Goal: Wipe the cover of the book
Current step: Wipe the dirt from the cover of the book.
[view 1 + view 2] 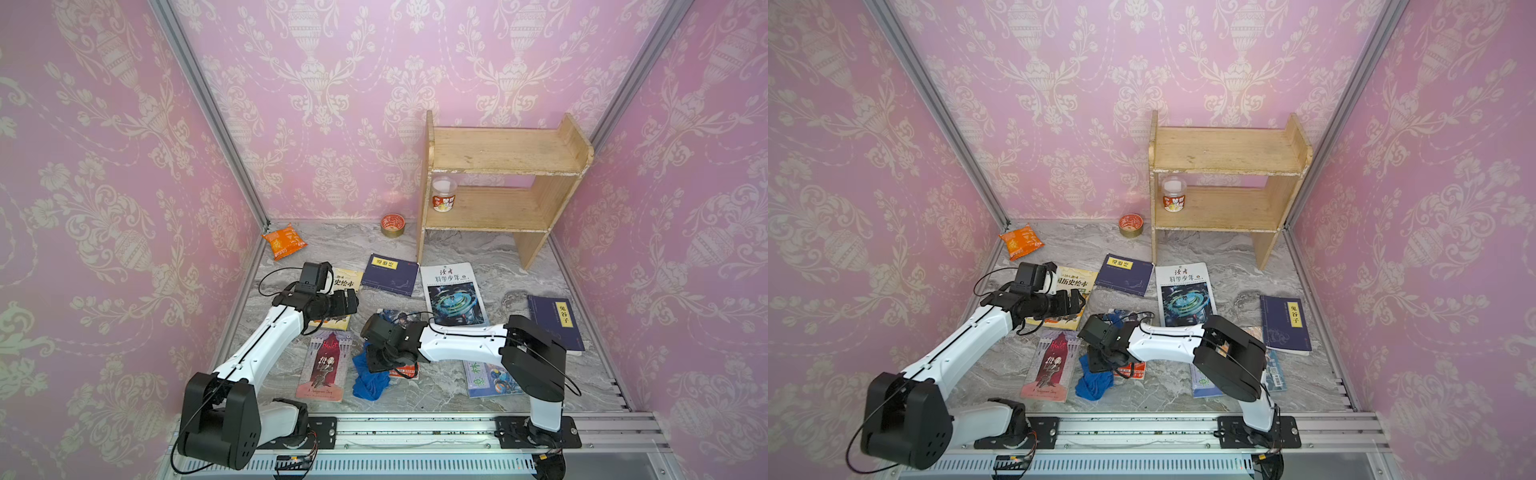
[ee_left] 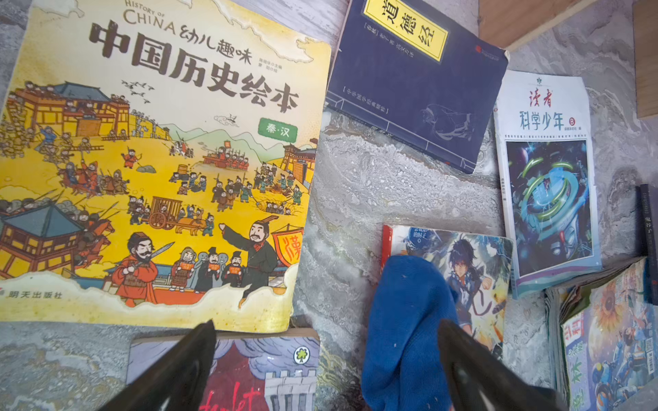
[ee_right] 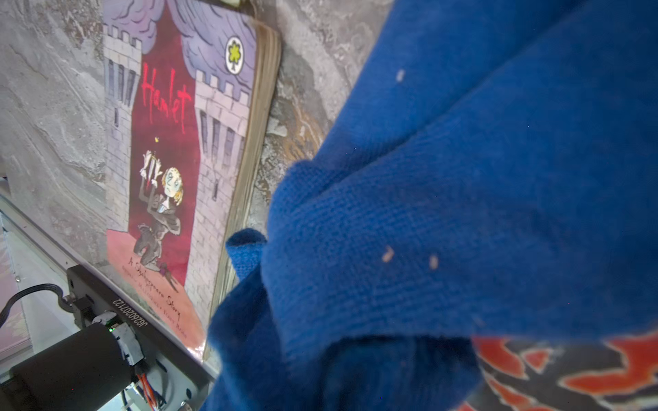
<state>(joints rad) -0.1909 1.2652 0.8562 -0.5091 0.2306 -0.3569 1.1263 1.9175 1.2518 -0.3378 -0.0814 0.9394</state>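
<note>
Blue cloth overlaps a book; wooden shelf holds one cup

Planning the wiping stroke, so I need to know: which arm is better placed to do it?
Right. The right gripper, jaws shut, holds the blue cloth, draped partly over the anime-cover book. The left gripper hovers open and empty near the yellow history book.
</note>
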